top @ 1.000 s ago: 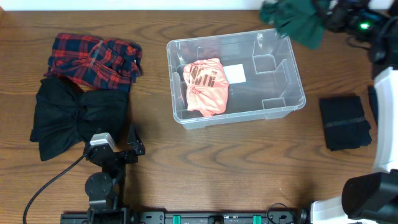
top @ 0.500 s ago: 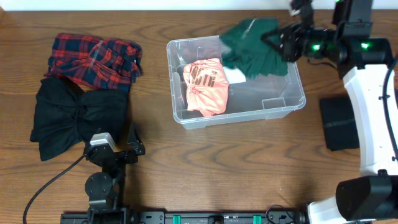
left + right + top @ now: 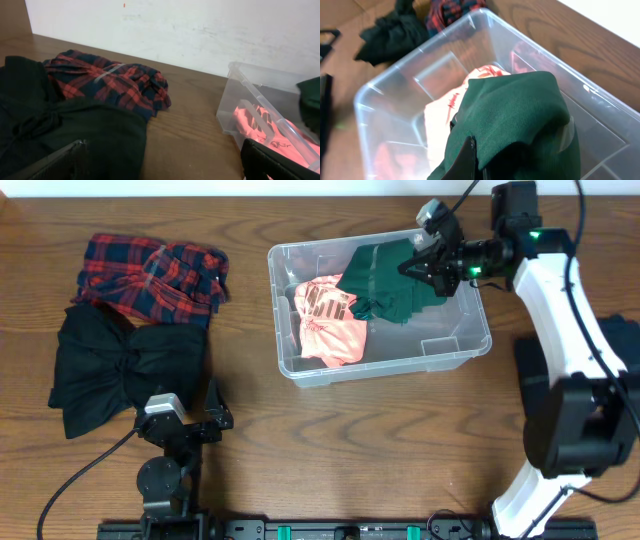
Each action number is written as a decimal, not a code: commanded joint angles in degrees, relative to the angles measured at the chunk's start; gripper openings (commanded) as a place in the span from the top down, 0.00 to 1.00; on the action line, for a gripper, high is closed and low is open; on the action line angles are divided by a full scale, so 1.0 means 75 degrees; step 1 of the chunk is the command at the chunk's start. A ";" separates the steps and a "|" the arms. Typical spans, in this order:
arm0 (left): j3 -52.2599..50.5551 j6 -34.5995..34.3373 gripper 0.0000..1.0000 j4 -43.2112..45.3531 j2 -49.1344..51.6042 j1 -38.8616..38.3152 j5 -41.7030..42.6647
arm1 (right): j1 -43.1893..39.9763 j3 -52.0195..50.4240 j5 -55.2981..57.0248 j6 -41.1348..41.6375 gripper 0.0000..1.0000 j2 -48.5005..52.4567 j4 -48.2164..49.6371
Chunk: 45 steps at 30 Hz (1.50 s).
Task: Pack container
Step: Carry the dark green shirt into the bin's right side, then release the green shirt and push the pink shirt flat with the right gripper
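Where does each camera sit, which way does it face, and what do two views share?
Overhead: above the table, looking straight down; both arms show, container central.
Left wrist: low near the table, facing plaid shirt and container; open left hand frames the bottom.
Right wrist: over the container, looking down in; right hand grips green cloth.
Shared: both wrist views show the pink shirt.

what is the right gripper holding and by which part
The right gripper is shut on the green garment, pinching a bunched fold at one end; the rest drapes into the container. The left gripper is open and holds nothing.
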 commanded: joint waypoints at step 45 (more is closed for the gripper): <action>-0.0125 0.0134 0.02 -0.0277 0.0026 0.0012 -0.0032 | 0.1716 0.0291 0.2495 0.2547 0.31 -0.2037 -0.2352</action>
